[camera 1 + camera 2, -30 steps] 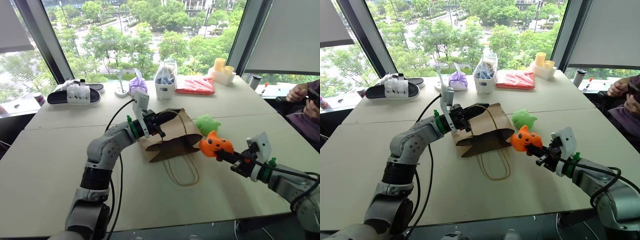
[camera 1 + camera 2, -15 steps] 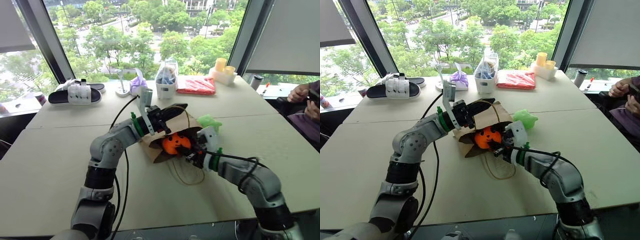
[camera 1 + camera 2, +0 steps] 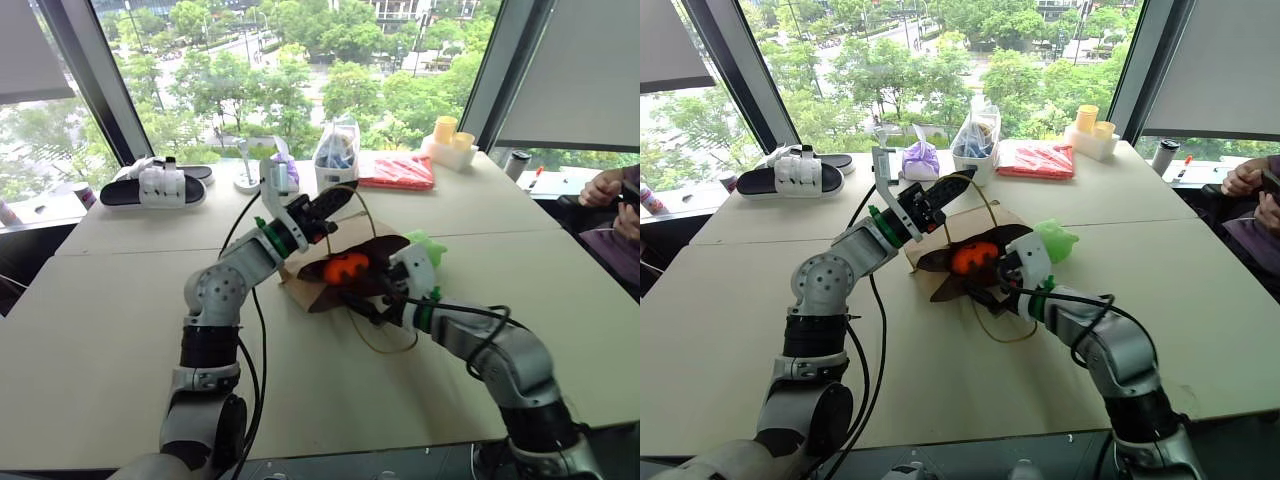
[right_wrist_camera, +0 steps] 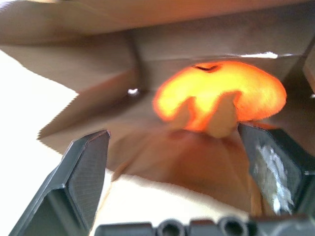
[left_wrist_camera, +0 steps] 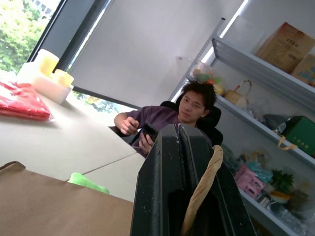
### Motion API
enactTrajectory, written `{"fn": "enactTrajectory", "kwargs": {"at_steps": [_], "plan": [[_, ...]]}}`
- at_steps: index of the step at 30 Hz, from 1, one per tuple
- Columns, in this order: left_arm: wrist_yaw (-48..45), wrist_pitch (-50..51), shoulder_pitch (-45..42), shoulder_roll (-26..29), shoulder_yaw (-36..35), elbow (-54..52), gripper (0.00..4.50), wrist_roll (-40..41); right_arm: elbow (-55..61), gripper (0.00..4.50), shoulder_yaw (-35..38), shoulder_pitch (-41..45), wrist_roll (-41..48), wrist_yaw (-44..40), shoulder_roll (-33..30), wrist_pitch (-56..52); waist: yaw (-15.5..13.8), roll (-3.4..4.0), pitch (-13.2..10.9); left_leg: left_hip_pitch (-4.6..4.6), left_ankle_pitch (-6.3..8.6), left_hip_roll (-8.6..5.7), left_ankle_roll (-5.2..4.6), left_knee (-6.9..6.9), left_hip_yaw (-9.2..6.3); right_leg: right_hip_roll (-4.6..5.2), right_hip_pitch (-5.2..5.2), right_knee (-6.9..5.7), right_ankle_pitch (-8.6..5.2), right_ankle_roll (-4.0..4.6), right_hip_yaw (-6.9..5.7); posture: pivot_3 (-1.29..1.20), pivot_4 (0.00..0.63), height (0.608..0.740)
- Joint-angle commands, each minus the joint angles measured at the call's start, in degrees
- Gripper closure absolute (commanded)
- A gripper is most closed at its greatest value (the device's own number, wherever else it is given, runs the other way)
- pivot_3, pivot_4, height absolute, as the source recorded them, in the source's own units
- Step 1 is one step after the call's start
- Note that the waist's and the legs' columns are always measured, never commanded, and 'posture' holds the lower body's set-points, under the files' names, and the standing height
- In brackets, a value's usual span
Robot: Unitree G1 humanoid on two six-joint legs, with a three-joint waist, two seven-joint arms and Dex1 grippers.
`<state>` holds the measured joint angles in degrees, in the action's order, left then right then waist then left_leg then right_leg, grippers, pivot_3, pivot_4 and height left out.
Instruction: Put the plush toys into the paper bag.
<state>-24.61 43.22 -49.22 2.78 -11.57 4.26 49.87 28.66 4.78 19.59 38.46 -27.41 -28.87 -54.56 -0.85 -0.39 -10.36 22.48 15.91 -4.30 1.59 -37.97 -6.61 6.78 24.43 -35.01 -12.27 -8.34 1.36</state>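
Paper bag (image 3: 385, 245) lies on its side, mouth held up. Orange plush (image 3: 346, 267) sits inside the mouth; green plush (image 3: 427, 245) is outside, just right of the bag. Left gripper (image 3: 335, 203) is clenched on the upper cord handle (image 5: 201, 189). Right gripper (image 4: 179, 169) is at the mouth, fingers spread wide, released, apart from the orange plush. White container (image 3: 333, 177) with clear plastic stands well behind the bag.

A pale beige table (image 3: 90, 330) runs up to the windows. At its middle lies a brown kraft paper bag (image 3: 318, 292), a light green plush toy (image 3: 1056, 240) just to its right. Along the far edge sit a black-and-white sandal (image 3: 153, 187), a purple cloth bundle (image 3: 921, 158), a white container with a clear plastic bag (image 3: 334, 162), a flat red packet (image 3: 395, 171) and yellow cups (image 3: 446, 135) on a white holder
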Motion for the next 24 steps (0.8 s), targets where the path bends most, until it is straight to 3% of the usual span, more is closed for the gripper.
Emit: {"fn": "enactTrajectory", "kwargs": {"at_steps": [1, 3, 5, 10, 15, 18, 22, 24], "plan": [[-0.89, -1.49, -2.21, 0.74, -0.32, 0.30, 4.50, -0.27, 6.99, 0.05, 16.75, -2.44, 18.26, -1.95, -4.43, -5.10, 0.13, -0.02, -0.01, 0.00, 0.01, 0.00, -0.01, 0.00, 0.00, 0.00, -0.02, 0.03, 0.00, 0.00, 0.00, 0.00, 0.150, 0.740], [-1.32, -1.54, -2.27, 0.99, -0.32, 0.84, 4.50, -0.32, 3.83, 0.05, 22.21, -2.22, 20.58, 0.09, -5.29, -4.15, 0.37, -0.02, -0.01, -0.07, 0.02, 0.02, -0.03, 0.00, 0.04, 0.00, -0.07, 0.03, 0.00, 0.00, 0.01, 0.00, 0.150, 0.740], [-1.65, -1.48, -2.26, 1.10, -0.27, 1.17, 4.50, -0.38, -2.03, 0.05, 23.32, -0.65, 15.68, 1.96, -5.90, -0.16, 0.51, -0.02, -0.01, -0.14, 0.02, 0.05, -0.03, 0.00, 0.08, -0.02, -0.09, -0.04, 0.00, 0.00, 0.01, 0.00, 0.150, 0.740], [-1.99, -1.45, -2.28, 1.11, -0.08, 1.26, 4.50, -0.59, -18.63, 0.05, 15.88, 5.67, -1.04, 6.34, -6.93, 10.81, 0.62, 0.01, 0.00, -0.15, 0.00, 0.06, -0.02, -0.01, 0.15, -0.03, -0.08, -0.08, 0.00, 0.00, 0.03, 0.00, 0.150, 0.740], [-1.57, -1.76, -2.09, 1.64, -0.40, 0.53, 4.50, -0.69, -55.72, 0.05, 3.99, 23.82, -17.57, 7.93, -1.79, 24.54, 1.85, 0.03, 0.01, -0.13, -0.04, 0.05, 0.05, 0.00, 0.36, -0.01, 0.04, -0.07, 0.04, 0.03, 0.15, 0.00, 0.150, 0.740], [-1.13, -1.86, -1.89, 1.80, -0.44, 0.22, 4.50, -0.77, -73.52, 0.05, 5.61, 32.50, -19.10, 9.73, 1.17, 27.38, 1.78, 0.03, 0.01, -0.11, -0.25, 0.08, 0.41, 0.12, 0.25, -0.04, 0.10, -0.09, 0.04, 0.04, 0.12, 0.00, 0.150, 0.740], [-0.68, -1.58, -1.09, 2.37, -0.38, -0.94, 4.50, -0.70, -85.28, 0.05, 6.12, 38.11, -20.47, 7.41, 2.79, 30.75, 1.63, 0.02, 0.00, -0.07, -0.26, 0.05, 0.44, 0.31, 0.18, 0.00, 0.14, -0.01, 0.04, 0.04, 0.11, 0.00, 0.150, 0.740], [-0.31, -1.61, -0.94, 2.56, -0.57, -1.08, 4.50, -0.64, -87.97, 0.92, 5.59, 39.29, -21.64, 6.39, 3.07, 32.37, 1.71, 0.02, 0.00, -0.06, -0.25, 0.03, 0.43, 0.34, 0.20, 0.03, 0.13, 0.00, 0.04, 0.04, 0.11, 0.00, 0.150, 0.740]]}}
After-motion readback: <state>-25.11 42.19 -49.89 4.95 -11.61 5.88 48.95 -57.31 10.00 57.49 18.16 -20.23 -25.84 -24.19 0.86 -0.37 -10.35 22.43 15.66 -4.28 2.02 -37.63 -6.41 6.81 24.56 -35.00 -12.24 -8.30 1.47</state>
